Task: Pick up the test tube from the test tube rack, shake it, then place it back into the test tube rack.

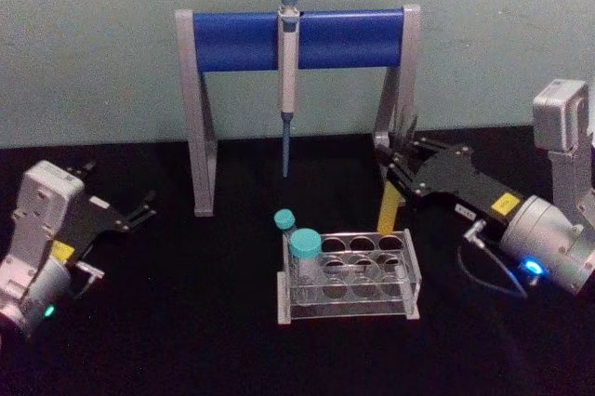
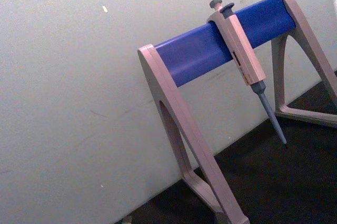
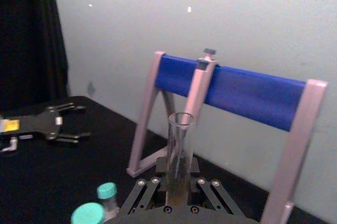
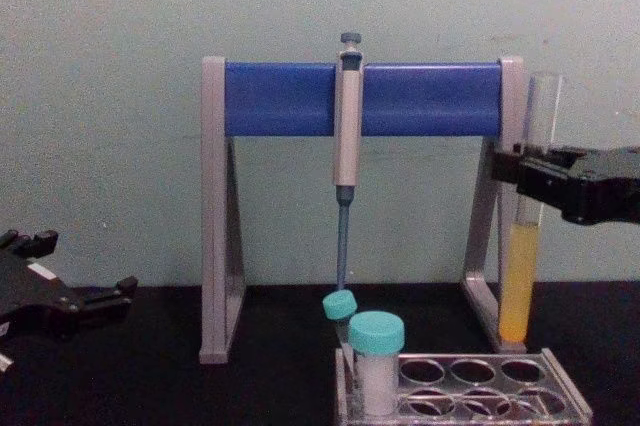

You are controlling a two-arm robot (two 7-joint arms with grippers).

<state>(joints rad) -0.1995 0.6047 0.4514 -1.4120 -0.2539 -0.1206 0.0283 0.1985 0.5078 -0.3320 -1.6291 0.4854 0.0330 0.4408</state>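
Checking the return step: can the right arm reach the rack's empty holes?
Probably yes: the right gripper holds the test tube upright behind the test tube rack, whose right holes are empty; teal-capped vials stand at its left end, left gripper parked far left.

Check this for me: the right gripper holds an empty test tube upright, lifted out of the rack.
Wrong in one point: the test tube is not empty; the chest view shows yellow liquid in its lower part. The rest stands: the right gripper holds it upright, lifted out of the rack. The left gripper sits open off to the left.
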